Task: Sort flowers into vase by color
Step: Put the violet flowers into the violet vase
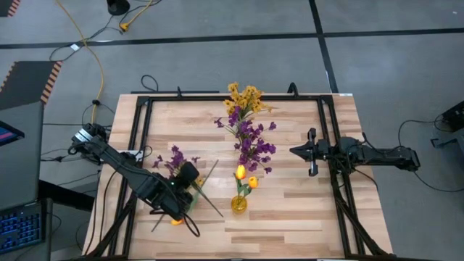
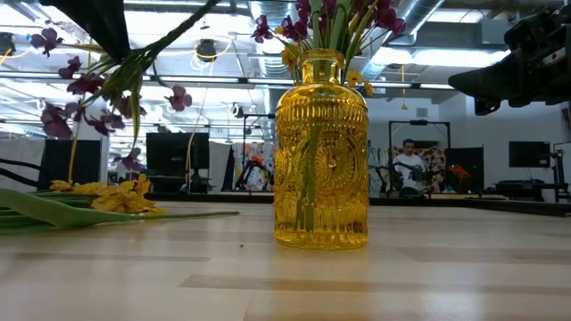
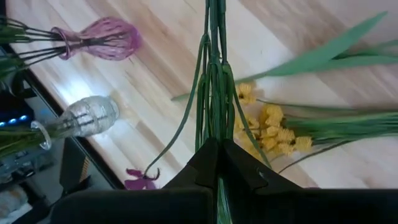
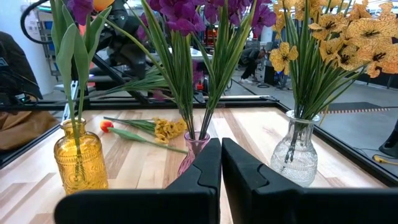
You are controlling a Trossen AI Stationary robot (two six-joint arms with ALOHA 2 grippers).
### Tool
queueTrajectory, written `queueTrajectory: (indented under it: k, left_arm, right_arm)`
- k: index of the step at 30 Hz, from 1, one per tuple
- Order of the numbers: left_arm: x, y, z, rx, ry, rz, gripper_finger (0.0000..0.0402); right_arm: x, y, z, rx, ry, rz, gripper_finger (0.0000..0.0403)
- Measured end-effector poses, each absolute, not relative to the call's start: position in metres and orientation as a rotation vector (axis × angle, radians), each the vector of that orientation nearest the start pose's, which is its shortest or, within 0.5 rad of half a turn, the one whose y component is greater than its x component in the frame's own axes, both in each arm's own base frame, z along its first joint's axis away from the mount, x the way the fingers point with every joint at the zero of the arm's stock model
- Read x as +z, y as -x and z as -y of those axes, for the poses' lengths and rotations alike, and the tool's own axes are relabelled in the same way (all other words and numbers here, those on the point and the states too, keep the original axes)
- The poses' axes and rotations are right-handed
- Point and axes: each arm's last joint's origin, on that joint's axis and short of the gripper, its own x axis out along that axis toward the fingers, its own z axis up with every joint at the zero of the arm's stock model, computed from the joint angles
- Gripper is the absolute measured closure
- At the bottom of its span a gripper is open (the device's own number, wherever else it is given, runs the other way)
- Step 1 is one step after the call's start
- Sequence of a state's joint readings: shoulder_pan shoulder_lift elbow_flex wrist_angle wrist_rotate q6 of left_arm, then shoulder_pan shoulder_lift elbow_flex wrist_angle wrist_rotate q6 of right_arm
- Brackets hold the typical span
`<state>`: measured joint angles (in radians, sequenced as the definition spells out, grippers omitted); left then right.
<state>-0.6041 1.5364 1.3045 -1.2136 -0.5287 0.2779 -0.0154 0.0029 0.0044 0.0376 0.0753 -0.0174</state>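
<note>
My left gripper (image 1: 188, 175) is shut on a bunch of purple-blossomed flowers (image 1: 175, 158) above the table's near left part; the blossoms (image 2: 85, 89) hang in the air. Under it, a yellow clustered flower (image 3: 273, 130) and an orange tulip (image 1: 176, 220) lie flat on the wood. A yellow vase (image 1: 238, 203) holds tulips (image 1: 241, 172). Farther back, a pink vase (image 4: 193, 152) holds purple blossoms (image 1: 254, 145), and a clear vase (image 4: 295, 152) holds yellow flowers (image 1: 244, 96). My right gripper (image 1: 296, 151) waits shut at the right. My left gripper pinches several green stems (image 3: 214, 115) of the purple flowers between its two fingers (image 3: 239, 165). It comes slanting down from above, and the stems run crosswise to the fingers. The bunch is lifted clear of the table, blossoms at its far end.
A black frame (image 1: 141, 138) runs round the working area. The three vases stand in a row down the table's middle, from the far edge toward the near one. Bare wood lies between the vases and my right arm (image 1: 362, 154).
</note>
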Motion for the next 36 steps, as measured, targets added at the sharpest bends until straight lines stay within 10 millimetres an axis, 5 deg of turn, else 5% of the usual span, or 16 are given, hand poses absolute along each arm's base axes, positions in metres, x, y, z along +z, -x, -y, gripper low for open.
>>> queueTrajectory:
  k: [36]
  left_arm:
    - [0.277, -0.252, 0.124, -0.167, -0.902, -1.228, 0.0385]
  right_arm:
    - [0.168, -0.097, 0.004, -0.091, 0.016, 0.038, 0.036]
